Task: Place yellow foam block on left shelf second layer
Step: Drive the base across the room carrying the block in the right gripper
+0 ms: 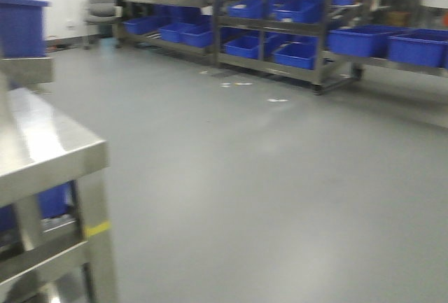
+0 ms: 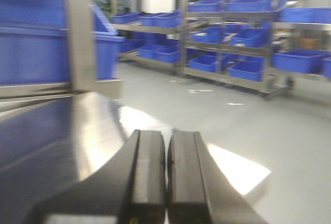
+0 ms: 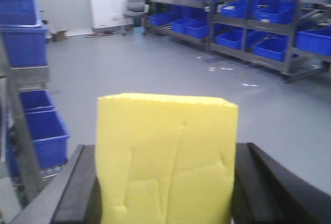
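Steel shelf (image 1: 49, 149) fills my front view's lower left, cropped by the frame edge. Blue bins (image 1: 297, 54) on the far racks (image 1: 318, 33) are motion-blurred. Left wrist view: left gripper (image 2: 166, 177) has its jaws pressed together with nothing between them, hanging over a shiny steel top (image 2: 62, 131); all of it is soft. Right wrist view: right gripper (image 3: 165, 193) clamps the yellow foam block (image 3: 165, 146) between its fingers (image 3: 77, 193). The block's bottom runs out of frame and the fingertips show on both sides of it.
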Tool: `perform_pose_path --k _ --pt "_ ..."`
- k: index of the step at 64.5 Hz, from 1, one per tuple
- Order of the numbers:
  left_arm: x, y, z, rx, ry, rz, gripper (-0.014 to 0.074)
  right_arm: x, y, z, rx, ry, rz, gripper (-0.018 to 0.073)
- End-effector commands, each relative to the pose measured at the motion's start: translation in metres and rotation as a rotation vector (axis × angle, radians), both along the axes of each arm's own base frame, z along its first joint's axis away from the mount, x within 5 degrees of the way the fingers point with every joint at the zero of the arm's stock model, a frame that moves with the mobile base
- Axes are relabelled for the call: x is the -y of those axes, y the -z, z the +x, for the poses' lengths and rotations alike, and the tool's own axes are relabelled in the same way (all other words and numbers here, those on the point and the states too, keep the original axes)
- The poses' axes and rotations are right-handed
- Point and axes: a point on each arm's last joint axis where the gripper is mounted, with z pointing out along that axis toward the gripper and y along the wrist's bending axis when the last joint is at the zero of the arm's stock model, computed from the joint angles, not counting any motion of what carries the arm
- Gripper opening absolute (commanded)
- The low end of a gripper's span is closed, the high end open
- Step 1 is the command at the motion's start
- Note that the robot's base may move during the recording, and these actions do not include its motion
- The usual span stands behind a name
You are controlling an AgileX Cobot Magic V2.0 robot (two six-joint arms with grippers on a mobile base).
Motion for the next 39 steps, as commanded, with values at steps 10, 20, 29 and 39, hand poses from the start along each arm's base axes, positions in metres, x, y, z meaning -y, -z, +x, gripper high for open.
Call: perform_pose_path --k 10,20,29,39 --pt "0.0002 0.0006 -0.0011 0.073 0.006 -0.010 0.0124 0.0009 -0.0178 -0.0006 0.115 0.011 0.011 0.0469" --pt "0.0002 0.0006 -0.0011 0.073 0.006 -0.010 0.0124 0.0009 -0.0178 -0.0006 0.115 0.011 0.011 0.0469" --pt "0.0002 0.0006 -0.0011 0.073 0.006 -0.010 0.0124 0.0009 -0.0178 -0.0006 0.115 0.011 0.011 0.0469" --pt "0.0002 0.0006 -0.0011 0.073 0.006 -0.010 0.0124 0.0009 -0.0178 -0.0006 0.115 0.011 0.011 0.0469"
